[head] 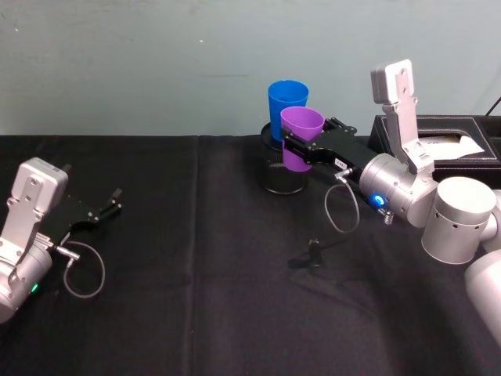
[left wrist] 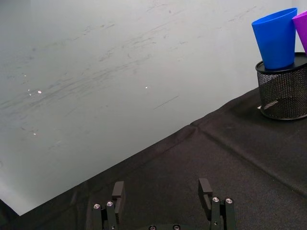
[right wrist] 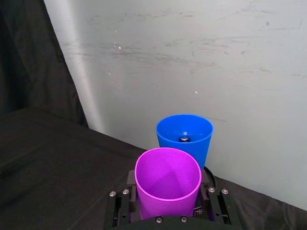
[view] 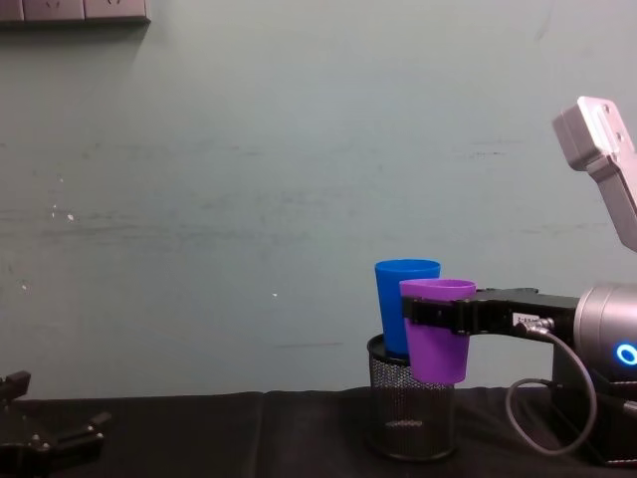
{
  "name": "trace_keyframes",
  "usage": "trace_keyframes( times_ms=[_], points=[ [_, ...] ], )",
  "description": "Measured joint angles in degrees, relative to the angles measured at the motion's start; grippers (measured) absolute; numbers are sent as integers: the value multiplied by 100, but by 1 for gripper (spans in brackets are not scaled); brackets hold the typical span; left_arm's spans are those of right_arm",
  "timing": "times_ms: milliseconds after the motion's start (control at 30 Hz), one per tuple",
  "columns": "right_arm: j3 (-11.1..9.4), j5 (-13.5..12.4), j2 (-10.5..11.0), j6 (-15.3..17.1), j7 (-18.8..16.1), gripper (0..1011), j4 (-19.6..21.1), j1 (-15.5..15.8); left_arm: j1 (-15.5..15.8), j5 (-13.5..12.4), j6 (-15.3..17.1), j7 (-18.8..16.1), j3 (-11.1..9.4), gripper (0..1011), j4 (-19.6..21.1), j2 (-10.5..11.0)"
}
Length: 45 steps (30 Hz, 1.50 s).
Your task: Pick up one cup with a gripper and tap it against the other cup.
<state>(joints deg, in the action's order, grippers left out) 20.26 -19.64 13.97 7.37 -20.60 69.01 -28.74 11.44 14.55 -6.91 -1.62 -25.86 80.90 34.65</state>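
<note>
Purple cup (head: pixel 301 135) sits clamped between the flat fingers of the right gripper (head: pixel 301 150), upright and lifted off the black table (head: pixel 196 258), out over the near rim of the black mesh pen holder (head: pixel 280 176). Just behind it on the far side, the blue cup (head: pixel 287 106) stands upright on top of that holder; the chest view shows their walls overlapping, and whether they actually touch cannot be told. The right arm reaches in from the right, its blue light ring (head: pixel 380 200) lit. Far to the left, the left gripper (head: pixel 109 205) rests low near the table with its fingers (left wrist: pixel 118 190) spread apart and nothing between them.
</note>
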Motion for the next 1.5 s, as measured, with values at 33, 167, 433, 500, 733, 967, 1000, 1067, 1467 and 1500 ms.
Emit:
trace_keyframes(
  times_ms=[33,167,433,500,733,967,1000,1067,1467,1500],
  points=[
    [0,0,0,0,0,726,0,0,0,0,0,0,0,1000,0,0],
    [0,0,0,0,0,726,0,0,0,0,0,0,0,1000,0,0],
    [0,0,0,0,0,726,0,0,0,0,0,0,0,1000,0,0],
    [0,0,0,0,0,726,0,0,0,0,0,0,0,1000,0,0],
    [0,0,0,0,0,726,0,0,0,0,0,0,0,1000,0,0],
    [0,0,0,0,0,726,0,0,0,0,0,0,0,1000,0,0],
    [0,0,0,0,0,726,0,0,0,0,0,0,0,1000,0,0],
    [0,0,0,0,0,726,0,0,0,0,0,0,0,1000,0,0],
    [0,0,0,0,0,726,0,0,0,0,0,0,0,1000,0,0],
    [0,0,0,0,0,726,0,0,0,0,0,0,0,1000,0,0]
  ],
)
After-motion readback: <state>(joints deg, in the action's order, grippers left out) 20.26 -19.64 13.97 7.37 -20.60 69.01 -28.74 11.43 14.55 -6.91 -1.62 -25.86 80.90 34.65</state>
